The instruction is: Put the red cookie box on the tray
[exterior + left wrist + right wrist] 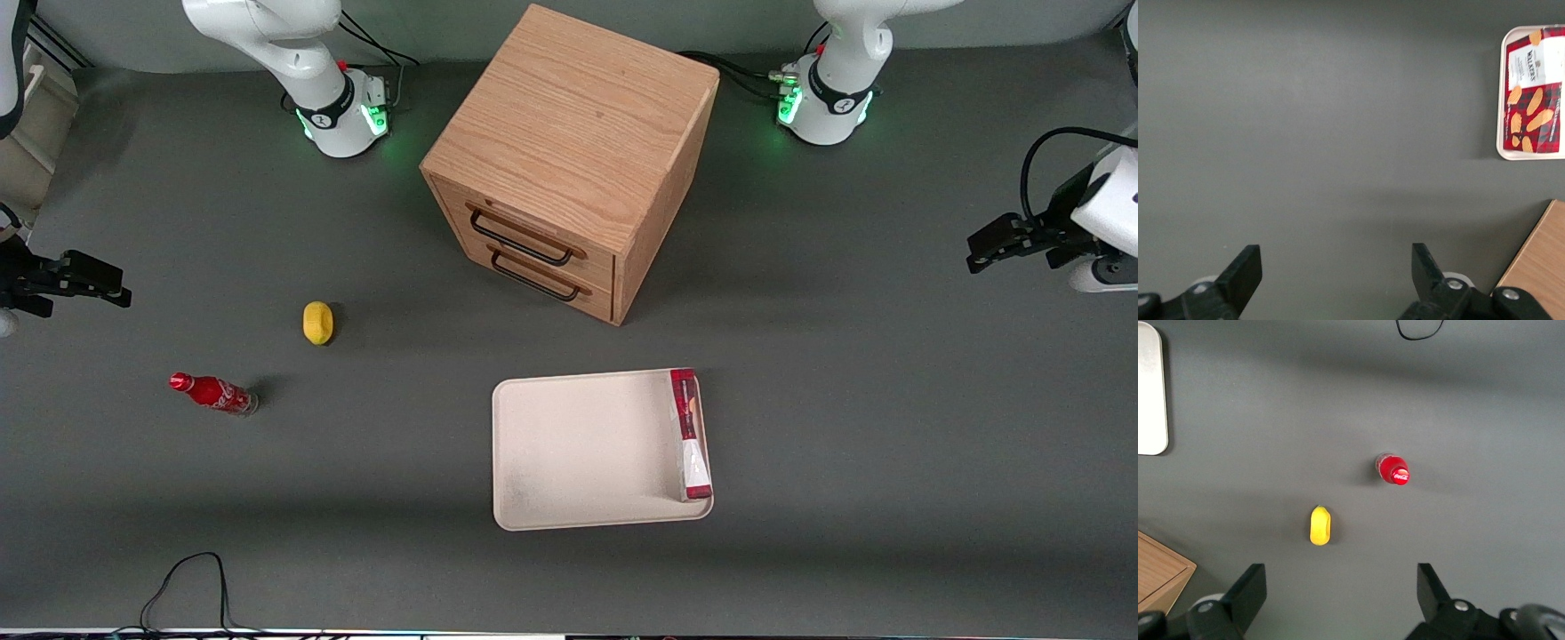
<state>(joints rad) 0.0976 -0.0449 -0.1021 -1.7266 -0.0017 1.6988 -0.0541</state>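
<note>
The red cookie box (689, 434) lies in the cream tray (578, 453), leaning on its edge against the tray's rim on the working arm's side. The left wrist view shows the box (1535, 93) with its white patch and cookie pictures inside the tray (1502, 100). My left gripper (987, 250) hangs high over the bare mat at the working arm's end of the table, well away from the tray. Its fingers (1245, 267) are spread wide, with only grey mat between them (1336, 270).
A wooden drawer cabinet (569, 160) with two black handles stands farther from the front camera than the tray. A yellow object (317, 322) and a small red soda bottle (213, 393) lie toward the parked arm's end. A black cable (187, 578) loops at the near edge.
</note>
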